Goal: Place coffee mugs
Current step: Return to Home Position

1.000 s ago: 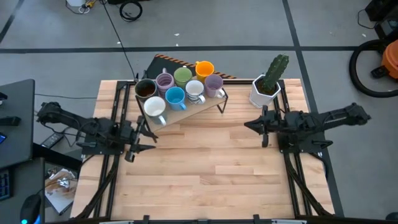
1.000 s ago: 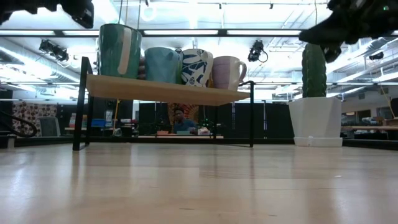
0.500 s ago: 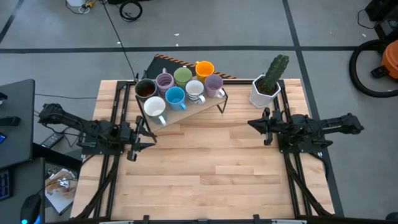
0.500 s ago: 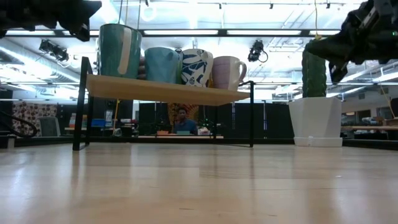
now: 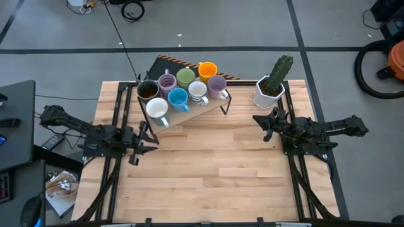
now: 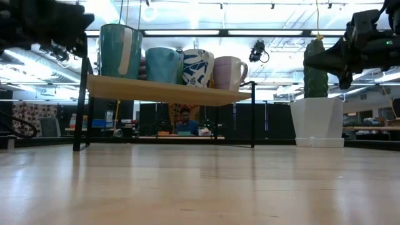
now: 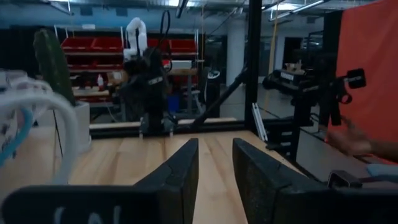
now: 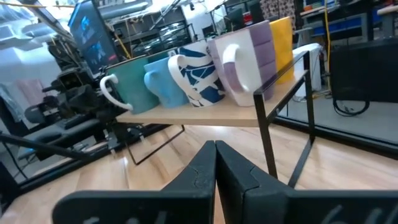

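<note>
Eight mugs stand upright on their bases on a small wooden shelf point(image 5: 203, 107) with black metal legs at the table's far middle: dark brown point(image 5: 148, 91), lilac point(image 5: 167, 82), green point(image 5: 185, 77), orange point(image 5: 207, 69), white point(image 5: 156, 109), blue point(image 5: 178, 98), white with a blue pattern point(image 5: 197, 90) and lilac point(image 5: 216, 84). My left gripper point(image 5: 150, 139) hovers open just left and near of the shelf, touching nothing. My right gripper point(image 5: 256, 120) is shut and hovers right of the shelf, pointing at the mugs point(image 8: 242, 62).
A white faceted pot with a cactus point(image 5: 270, 91) stands at the far right, just beyond my right gripper. The shelf's thin legs point(image 6: 81, 106) raise it off the table. Bare wooden tabletop point(image 5: 214, 170) fills the middle and near side. People show in the room beyond.
Both arms have come down: in the low view the right gripper sank from the picture's top edge to about the height of the cactus, and the left arm also dropped lower beside the shelf. The mugs have stayed where they were.
</note>
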Tool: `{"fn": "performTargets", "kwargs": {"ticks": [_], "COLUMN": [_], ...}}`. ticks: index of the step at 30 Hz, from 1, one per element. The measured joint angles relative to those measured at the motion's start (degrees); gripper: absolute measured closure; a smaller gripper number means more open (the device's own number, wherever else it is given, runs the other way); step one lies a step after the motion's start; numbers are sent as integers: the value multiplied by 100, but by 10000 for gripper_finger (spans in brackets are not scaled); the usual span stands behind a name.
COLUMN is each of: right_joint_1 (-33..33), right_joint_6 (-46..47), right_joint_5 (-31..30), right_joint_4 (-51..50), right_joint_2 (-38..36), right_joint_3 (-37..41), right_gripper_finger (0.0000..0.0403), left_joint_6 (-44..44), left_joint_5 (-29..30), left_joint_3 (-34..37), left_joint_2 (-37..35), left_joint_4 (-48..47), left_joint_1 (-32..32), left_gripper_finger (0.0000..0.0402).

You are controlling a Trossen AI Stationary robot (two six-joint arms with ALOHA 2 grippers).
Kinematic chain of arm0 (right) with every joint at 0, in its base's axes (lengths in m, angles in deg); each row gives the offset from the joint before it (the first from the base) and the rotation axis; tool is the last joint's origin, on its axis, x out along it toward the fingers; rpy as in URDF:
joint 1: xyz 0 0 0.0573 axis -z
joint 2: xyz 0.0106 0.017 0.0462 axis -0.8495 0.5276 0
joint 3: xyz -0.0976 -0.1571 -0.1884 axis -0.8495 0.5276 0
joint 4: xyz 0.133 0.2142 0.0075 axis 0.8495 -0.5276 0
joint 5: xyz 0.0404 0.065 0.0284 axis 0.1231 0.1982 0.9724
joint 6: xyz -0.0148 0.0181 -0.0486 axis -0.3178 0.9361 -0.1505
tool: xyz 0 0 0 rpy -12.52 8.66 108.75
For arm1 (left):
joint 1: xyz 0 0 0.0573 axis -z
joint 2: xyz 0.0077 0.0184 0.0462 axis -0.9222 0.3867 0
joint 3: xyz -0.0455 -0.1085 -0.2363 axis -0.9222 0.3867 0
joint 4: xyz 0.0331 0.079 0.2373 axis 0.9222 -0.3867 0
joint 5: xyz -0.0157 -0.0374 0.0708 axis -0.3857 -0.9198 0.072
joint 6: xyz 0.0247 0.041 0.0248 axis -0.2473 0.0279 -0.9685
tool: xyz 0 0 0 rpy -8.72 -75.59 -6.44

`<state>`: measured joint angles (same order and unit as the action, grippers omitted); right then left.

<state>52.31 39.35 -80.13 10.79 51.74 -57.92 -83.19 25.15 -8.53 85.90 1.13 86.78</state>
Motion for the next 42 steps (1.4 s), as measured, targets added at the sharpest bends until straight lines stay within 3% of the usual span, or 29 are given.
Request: {"fn": "performTargets", "kwargs": {"ticks": [9,42], "right_joint_1": [0,0], "right_joint_6": [-9,-11], "right_joint_5": [34,43], "right_joint_4": [0,0], "right_joint_2": [2,2], "right_joint_3": [0,-2], "right_gripper_finger": [388,388], "left_joint_6": [-86,199], "left_joint_5": [-390,-352], "left_joint_3": [88,92], "left_joint_2": [-15,-17], "left_joint_4": [-11,-40], "left_joint_1": [135,160], "left_gripper_finger": [322,328]}}
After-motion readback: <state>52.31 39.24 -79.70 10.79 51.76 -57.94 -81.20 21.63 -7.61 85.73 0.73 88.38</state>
